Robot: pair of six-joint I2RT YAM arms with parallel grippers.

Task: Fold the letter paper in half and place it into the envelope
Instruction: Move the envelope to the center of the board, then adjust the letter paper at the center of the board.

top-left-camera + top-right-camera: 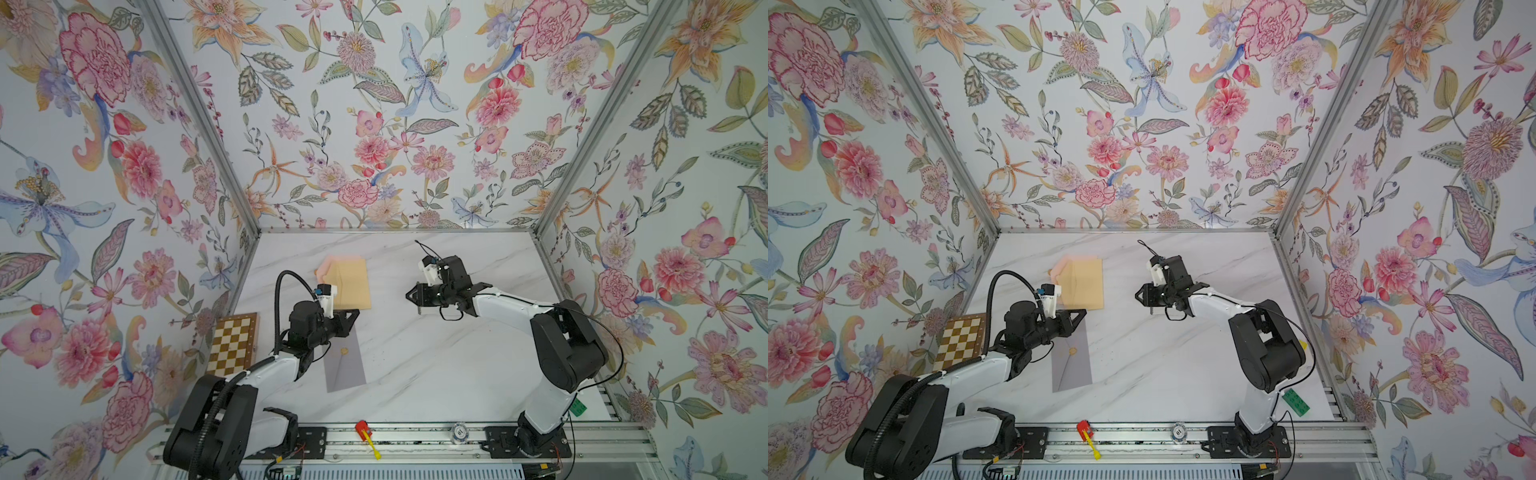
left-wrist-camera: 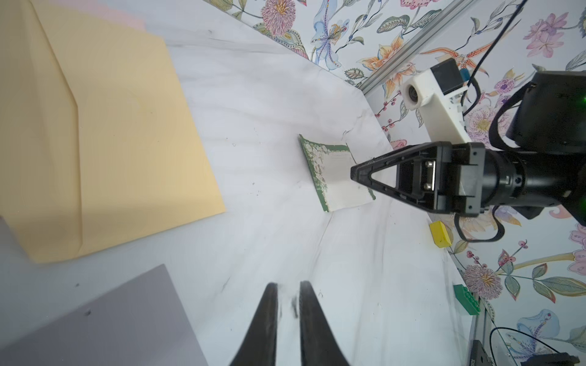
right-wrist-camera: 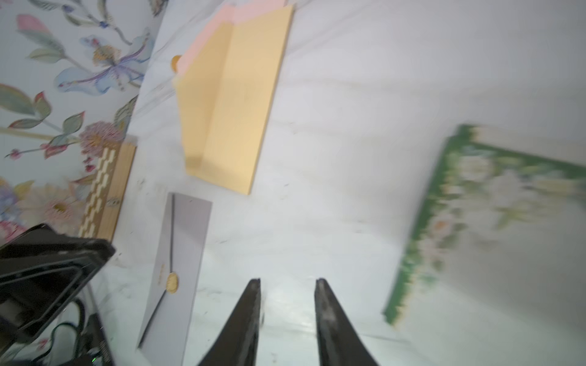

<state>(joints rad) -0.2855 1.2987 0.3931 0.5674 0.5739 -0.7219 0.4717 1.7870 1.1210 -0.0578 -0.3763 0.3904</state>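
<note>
Looking down in both top views, I see the left gripper [image 1: 353, 313] hanging over the near edge of the yellow envelope [image 1: 353, 282]. That envelope lies flat toward the far left of the marble table [image 1: 457, 365], with a pink sheet peeking out at its far corner. A grey envelope [image 1: 347, 365] with a gold seal lies nearer me, partly beneath that arm, and a chessboard [image 1: 232, 345] sits at the table's left edge. The right gripper [image 1: 414, 300] hangs over mid-table, well apart from both envelopes. From up here I cannot make out the letter paper, nor how either claw stands.

Through the left wrist camera, the left gripper [image 2: 288, 285] shows its fingers barely parted. There is a thin slit between them with nothing in it, over bare marble beside the grey envelope [image 2: 111, 317]. The letter paper [image 2: 333, 187], white with a green floral border, lies flat on the table beyond. The right gripper's tip [image 2: 353, 172] sits over the paper's edge; whether it touches I cannot tell. A yellow block [image 2: 440, 234] and a green block [image 2: 466, 299] lie by the wall.

Through the right wrist camera, which is blurred, the right gripper [image 3: 288, 280] has its fingers spread and empty above bare marble. The letter paper [image 3: 491, 237] lies near them, and the yellow envelope [image 3: 234, 111] lies farther off with its flap open.
</note>
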